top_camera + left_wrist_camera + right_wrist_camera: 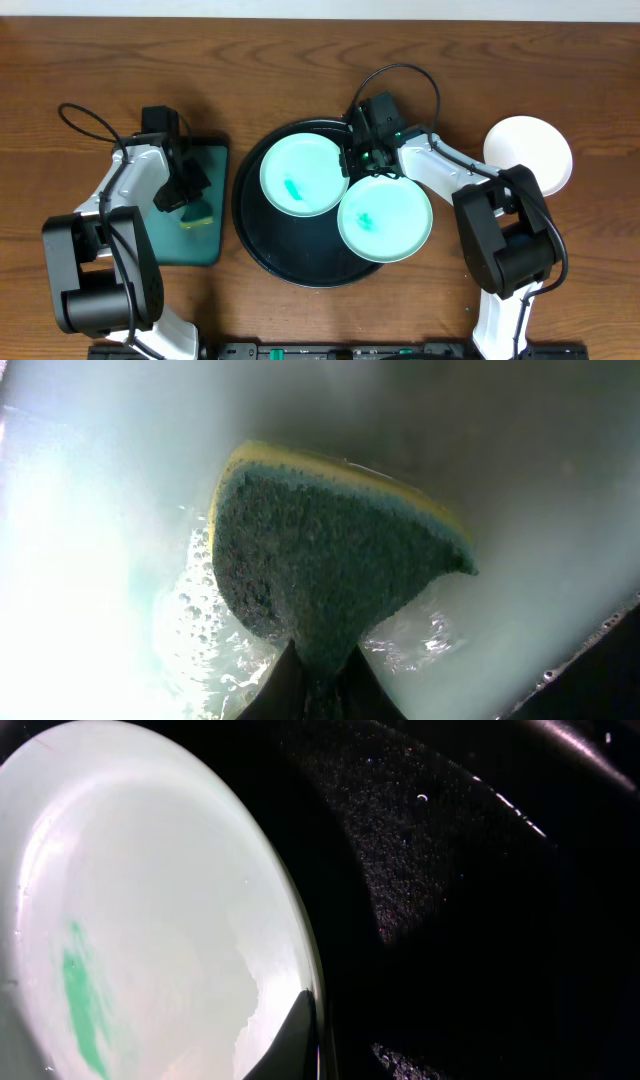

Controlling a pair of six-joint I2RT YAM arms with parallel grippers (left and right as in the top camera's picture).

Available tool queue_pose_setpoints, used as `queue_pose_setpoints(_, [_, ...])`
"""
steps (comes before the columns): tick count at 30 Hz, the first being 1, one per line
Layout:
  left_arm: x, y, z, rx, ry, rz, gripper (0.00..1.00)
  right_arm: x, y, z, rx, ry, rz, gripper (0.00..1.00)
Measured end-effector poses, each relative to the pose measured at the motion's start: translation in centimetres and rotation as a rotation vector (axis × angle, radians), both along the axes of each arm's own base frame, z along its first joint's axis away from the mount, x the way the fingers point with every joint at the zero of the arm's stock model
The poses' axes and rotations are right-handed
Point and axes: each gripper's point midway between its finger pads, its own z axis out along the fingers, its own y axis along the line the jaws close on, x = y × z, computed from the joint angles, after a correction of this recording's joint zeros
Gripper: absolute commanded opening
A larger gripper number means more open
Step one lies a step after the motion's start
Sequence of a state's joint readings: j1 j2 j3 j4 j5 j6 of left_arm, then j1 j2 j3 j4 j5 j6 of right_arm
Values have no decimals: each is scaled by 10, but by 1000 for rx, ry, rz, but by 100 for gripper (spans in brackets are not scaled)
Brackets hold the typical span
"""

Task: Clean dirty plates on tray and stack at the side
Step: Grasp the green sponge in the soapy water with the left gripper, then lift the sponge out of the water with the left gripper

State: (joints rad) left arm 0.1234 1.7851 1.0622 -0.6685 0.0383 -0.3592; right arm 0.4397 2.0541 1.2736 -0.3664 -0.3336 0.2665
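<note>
The black round tray (250, 215) holds two mint green plates, each with a teal smear: one at its upper left (303, 175) and one at its lower right (385, 217). A white plate (528, 155) lies on the table at the right, off the tray. My right gripper (357, 160) is shut on the right rim of the upper-left green plate (150, 920), one finger on its inner face (318, 1045). My left gripper (180, 195) is shut on a yellow-and-green sponge (330, 560) and presses it onto the wet small tray.
The dark-green rectangular tray (205, 160) lies left of the black tray, under the sponge (197, 215). In the left wrist view its surface shows foam and water (200, 630). Bare wooden table (300, 60) runs along the back.
</note>
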Motion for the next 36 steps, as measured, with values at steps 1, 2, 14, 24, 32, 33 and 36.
queue_pose_setpoints(1, [0,0,0,1,1,-3,7,0,0,0,-1,2,0,1])
queue_pose_setpoints(2, [0,0,0,1,1,-10,7,-1,0,0,-2,3,0,1])
queue_pose_setpoints(14, [-1,-3,0,-33,0,-71,7,-2,-1,0,-4,8,1,1])
queue_pose_setpoints(24, [7,5,71,41,-189,-66,8,-2,-1,0,-4,9,1,1])
queue_pose_setpoints(32, [-5,10,175,172,-488,-82,8,-2,-1,0,-7,4,12,1])
queue_pose_setpoints(33, [-6,9,183,185,-513,-93,7,-2,-1,0,-7,3,13,1])
queue_pose_setpoints(36, [-8,2,206,220,-595,-144,7,-2,-1,0,-7,3,13,1])
